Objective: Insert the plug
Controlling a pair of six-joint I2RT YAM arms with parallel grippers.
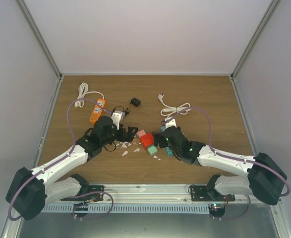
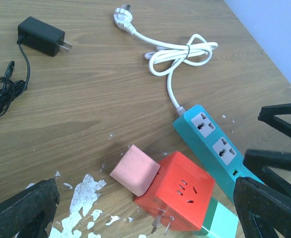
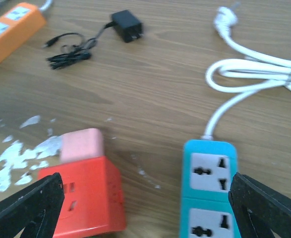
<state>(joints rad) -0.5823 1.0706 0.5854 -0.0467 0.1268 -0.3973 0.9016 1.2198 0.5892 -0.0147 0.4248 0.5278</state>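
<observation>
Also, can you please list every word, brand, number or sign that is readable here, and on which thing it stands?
None can be read in any view.
The orange power strip shows pale patches on top, too blurred to tell whether they carry text.
The teal power strip, red cube adapter and black charger show no print.

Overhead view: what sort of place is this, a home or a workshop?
Most likely a robot test cell: a wooden table boxed in by plain white panels, a left arm and right arm bolted at its near edge, plus a teal power strip and red cube adapter laid out.
</observation>
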